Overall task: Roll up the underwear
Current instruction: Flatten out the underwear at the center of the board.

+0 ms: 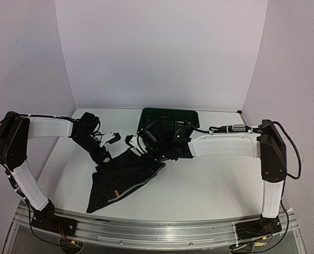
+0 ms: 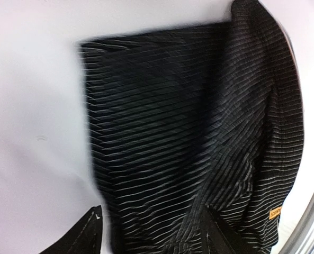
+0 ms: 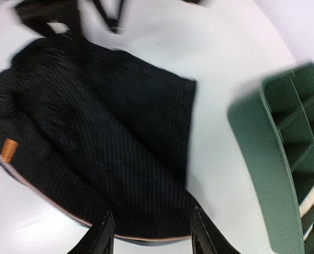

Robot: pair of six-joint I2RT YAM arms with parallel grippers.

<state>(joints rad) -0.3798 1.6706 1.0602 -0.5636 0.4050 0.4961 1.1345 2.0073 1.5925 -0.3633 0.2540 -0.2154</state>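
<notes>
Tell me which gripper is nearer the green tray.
The right gripper: the tray stands just beside it, while the left gripper hovers over the black underwear on the side away from the tray.

The underwear [image 1: 122, 177] lies on the table [image 1: 209, 185], left of centre. The tray [image 1: 170, 114] sits beyond it, at the far edge. The left gripper [image 2: 154, 233] and right gripper [image 3: 151, 233] stand over the underwear's far corners.
</notes>
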